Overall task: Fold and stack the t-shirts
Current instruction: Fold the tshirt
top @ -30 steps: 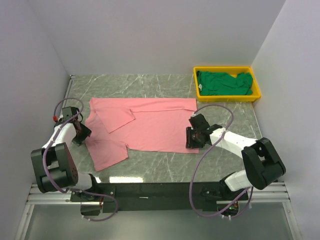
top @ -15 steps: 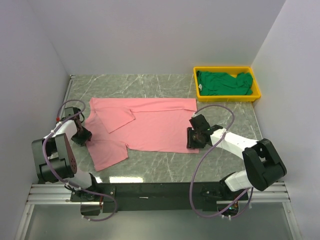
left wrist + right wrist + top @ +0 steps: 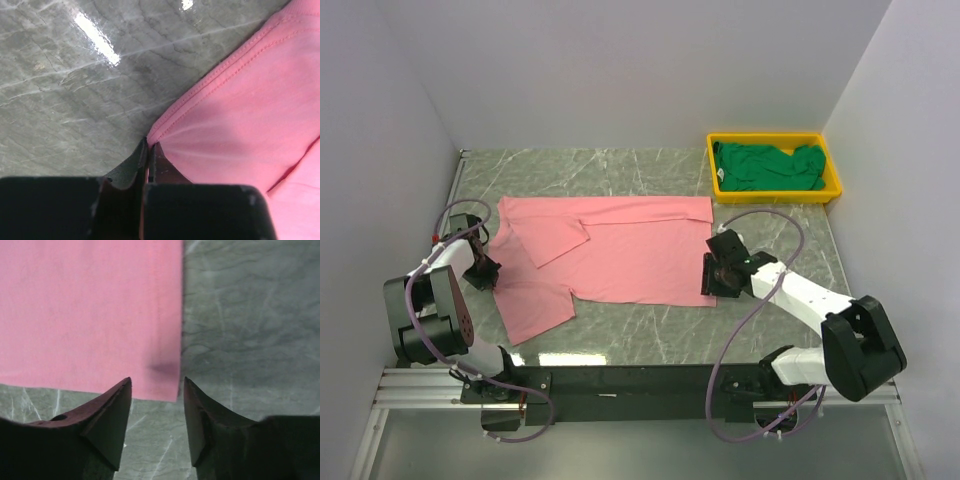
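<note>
Altogether one pink t-shirt (image 3: 630, 255); one green t-shirt (image 3: 765, 165) inside one yellow tray (image 3: 775, 196)

Pink shirt (image 3: 610, 255) is lying spread flat on the grey marbled table (image 3: 650, 335), sleeves to the left and straight hem to the right. One sleeve is lying folded in over the far-left part; the other is fanning out toward the near left.

Left gripper (image 3: 485, 268) is sitting at the shirt's left edge; fingers are closed on the fabric. Right gripper (image 3: 712, 278) is sitting at the shirt's near-right corner.

Green shirt (image 3: 767, 166) is lying bunched inside the yellow tray (image 3: 775, 196). The tray is standing at the far right, just beside the pink shirt's far-right corner.
</note>
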{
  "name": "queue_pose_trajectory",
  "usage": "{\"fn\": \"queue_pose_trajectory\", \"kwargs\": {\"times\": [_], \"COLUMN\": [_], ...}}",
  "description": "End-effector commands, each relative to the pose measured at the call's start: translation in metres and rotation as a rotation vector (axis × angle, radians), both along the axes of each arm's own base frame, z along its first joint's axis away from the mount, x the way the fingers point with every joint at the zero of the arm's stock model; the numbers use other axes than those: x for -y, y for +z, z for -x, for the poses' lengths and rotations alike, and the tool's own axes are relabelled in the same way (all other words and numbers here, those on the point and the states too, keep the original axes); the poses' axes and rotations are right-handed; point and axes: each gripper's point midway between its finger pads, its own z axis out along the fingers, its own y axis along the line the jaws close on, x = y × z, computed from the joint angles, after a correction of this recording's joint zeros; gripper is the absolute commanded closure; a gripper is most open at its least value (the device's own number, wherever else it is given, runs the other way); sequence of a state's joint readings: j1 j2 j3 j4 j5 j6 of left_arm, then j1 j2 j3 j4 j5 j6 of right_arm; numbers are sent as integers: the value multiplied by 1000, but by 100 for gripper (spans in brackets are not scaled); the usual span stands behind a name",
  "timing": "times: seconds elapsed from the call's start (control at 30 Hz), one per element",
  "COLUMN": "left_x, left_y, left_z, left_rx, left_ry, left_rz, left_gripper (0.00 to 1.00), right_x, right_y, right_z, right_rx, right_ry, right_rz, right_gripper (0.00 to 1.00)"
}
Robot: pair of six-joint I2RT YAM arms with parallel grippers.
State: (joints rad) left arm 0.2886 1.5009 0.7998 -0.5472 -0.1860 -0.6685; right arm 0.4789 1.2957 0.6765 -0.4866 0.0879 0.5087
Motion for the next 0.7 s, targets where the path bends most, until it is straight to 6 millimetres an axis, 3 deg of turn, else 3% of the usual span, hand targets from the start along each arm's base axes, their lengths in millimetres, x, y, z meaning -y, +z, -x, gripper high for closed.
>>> {"fn": "queue_pose_trajectory", "kwargs": {"times": [0.0,0.17,0.67], "left_x": [-1,1,1], "left_y": [-5,-1,7], "left_z": [10,8,3], "left_rx": [-47,-27,8], "left_ry": [-2,-7,-13], "left_rz": [-6,4,3], "left_gripper": [99,99,99], "right_x": [22,33,21], "right_y": [1,-5,-6], "right_z": [4,13,10], "right_rx": [14,-2,-13], "right_ry": [-109,-170,-194], "right_rz": [31,10,-70], "right_gripper": [43,41,52]}}
